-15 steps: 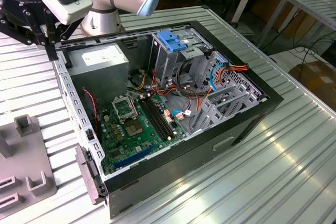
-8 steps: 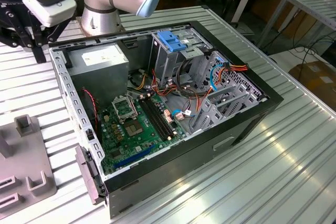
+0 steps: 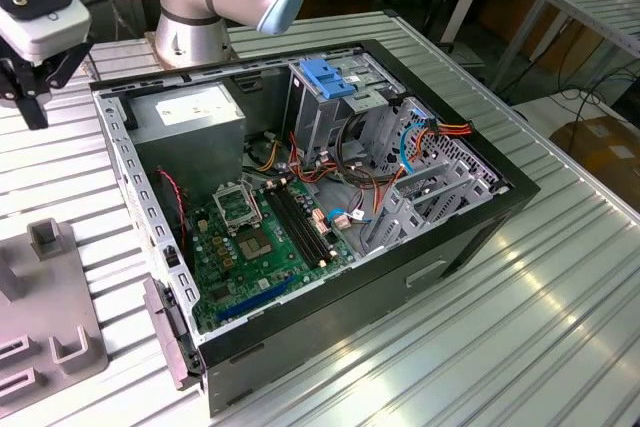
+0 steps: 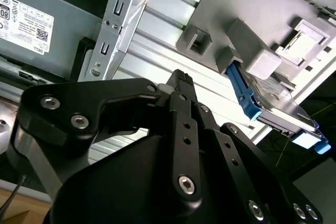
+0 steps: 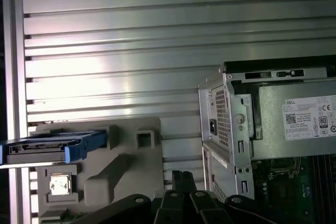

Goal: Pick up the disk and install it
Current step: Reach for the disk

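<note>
Closed gripper above the worktop, disk parked in its holder

The gripper (image 4: 179,77) has its black fingers together with nothing between them. In both wrist views it hangs over the ribbed metal worktop (image 3: 520,327), between the grey holder (image 5: 131,166) and the back corner of the open computer case (image 3: 480,217). The disk (image 5: 37,150) is lodged in the holder close to one edge of the worktop. It shows its narrow side with the blue rail (image 4: 241,90) along it, and it is well apart from the fingers. In the exterior view the case lies on its side in the middle of the worktop, with the power supply (image 3: 190,117) at its far corner and a blue bracket (image 3: 325,77) on top of the drive cage. The holder lies beside the case at the exterior view's left.
</note>
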Action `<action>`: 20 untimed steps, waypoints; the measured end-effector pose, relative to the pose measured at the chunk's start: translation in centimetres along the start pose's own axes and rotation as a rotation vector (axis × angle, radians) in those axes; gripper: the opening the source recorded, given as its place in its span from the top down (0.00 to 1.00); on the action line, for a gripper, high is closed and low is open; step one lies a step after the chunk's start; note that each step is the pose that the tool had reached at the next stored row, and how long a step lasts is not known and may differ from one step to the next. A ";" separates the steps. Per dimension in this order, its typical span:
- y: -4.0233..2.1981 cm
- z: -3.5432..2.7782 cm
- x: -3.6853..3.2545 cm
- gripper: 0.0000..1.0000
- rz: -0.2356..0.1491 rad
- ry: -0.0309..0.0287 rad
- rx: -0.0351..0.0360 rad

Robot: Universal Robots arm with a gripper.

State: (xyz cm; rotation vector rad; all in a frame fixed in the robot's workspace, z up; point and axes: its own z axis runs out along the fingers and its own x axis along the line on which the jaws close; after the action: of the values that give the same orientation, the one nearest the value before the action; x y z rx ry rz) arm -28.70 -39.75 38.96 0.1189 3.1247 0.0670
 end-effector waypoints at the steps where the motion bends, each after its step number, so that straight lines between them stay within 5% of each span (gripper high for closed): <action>1: 0.01 0.07 0.40 0.90 0.000 0.0057 0.0004; 3: 0.00 0.16 1.13 0.90 0.000 0.0111 0.0007; 17: 0.36 0.49 8.37 0.90 0.000 0.0125 0.0008; 20: 0.38 0.66 10.87 0.90 0.001 0.0133 0.0010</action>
State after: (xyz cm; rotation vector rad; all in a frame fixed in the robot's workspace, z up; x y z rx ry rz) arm -39.50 -38.51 38.18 0.1199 3.1380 0.0666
